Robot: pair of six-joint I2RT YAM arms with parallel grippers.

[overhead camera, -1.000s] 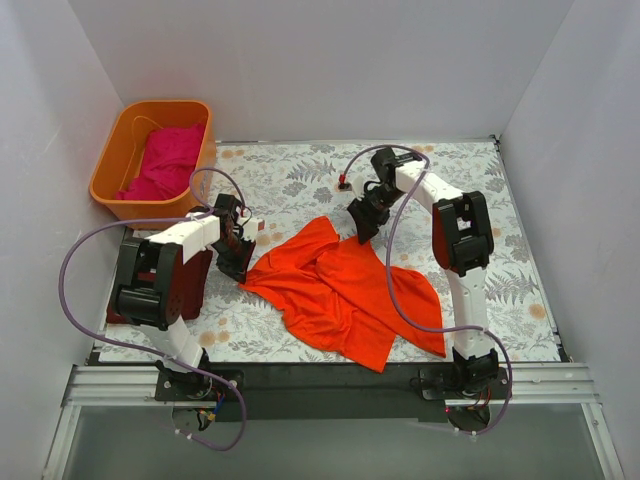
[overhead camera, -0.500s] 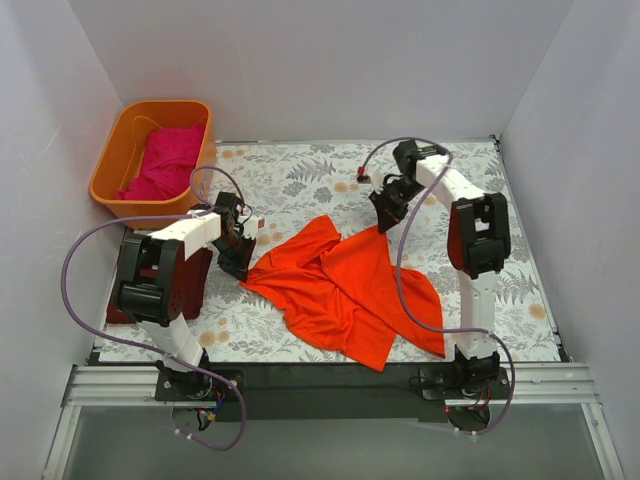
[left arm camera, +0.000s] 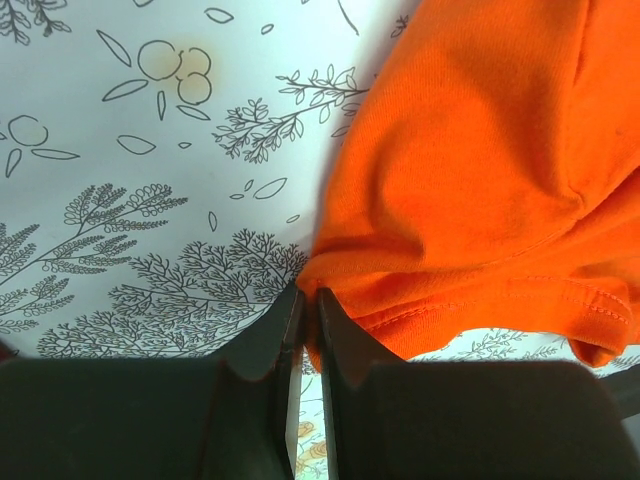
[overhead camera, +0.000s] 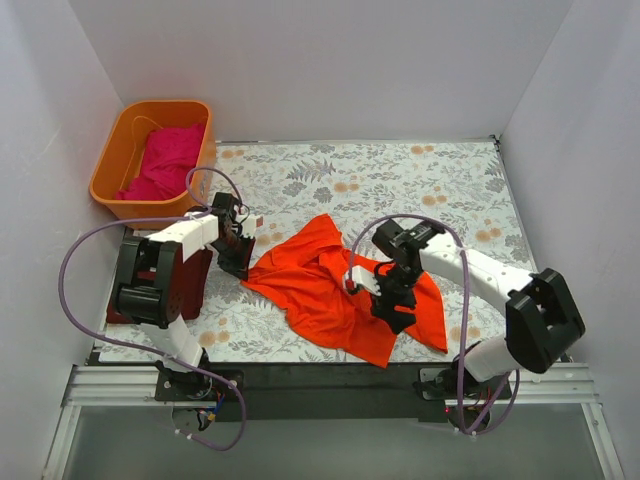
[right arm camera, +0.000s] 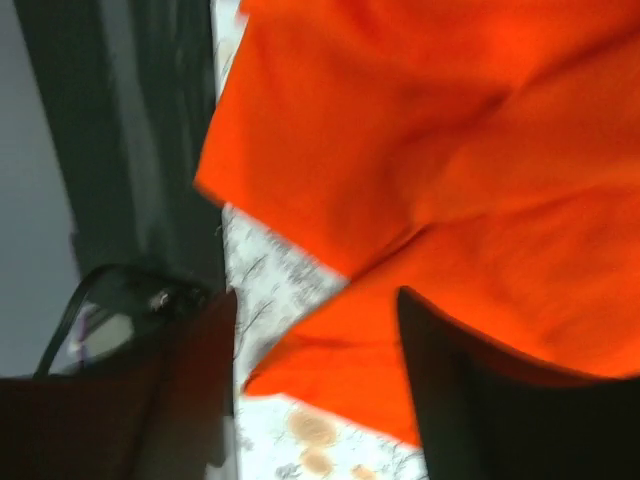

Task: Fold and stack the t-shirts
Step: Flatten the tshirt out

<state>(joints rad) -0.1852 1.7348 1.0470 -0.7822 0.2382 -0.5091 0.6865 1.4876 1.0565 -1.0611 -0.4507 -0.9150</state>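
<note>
The orange-red t-shirt (overhead camera: pixel 325 285) lies crumpled in the middle of the table. My left gripper (overhead camera: pixel 241 264) is shut on its left corner, and the left wrist view shows the cloth's hem (left arm camera: pixel 440 310) pinched between the jaws (left arm camera: pixel 308 300). My right gripper (overhead camera: pixel 396 314) hovers low over the shirt's near right part, open, with the orange cloth (right arm camera: pixel 450 200) below it and nothing between its fingers (right arm camera: pixel 315 335). That view is blurred. A magenta-pink t-shirt (overhead camera: pixel 168 160) sits bunched in the tub. A dark maroon t-shirt (overhead camera: pixel 196 278) lies at the left, mostly hidden by my left arm.
The rigid orange tub (overhead camera: pixel 118 160) stands at the back left corner. White walls close in the table on three sides. The black front rail (overhead camera: pixel 320 378) runs along the near edge, close to the shirt's front corner and also visible in the right wrist view (right arm camera: pixel 130 150).
My right arm has swung from the back of the table to the front, over the shirt's near right part. The left arm has not moved and still grips the corner.
</note>
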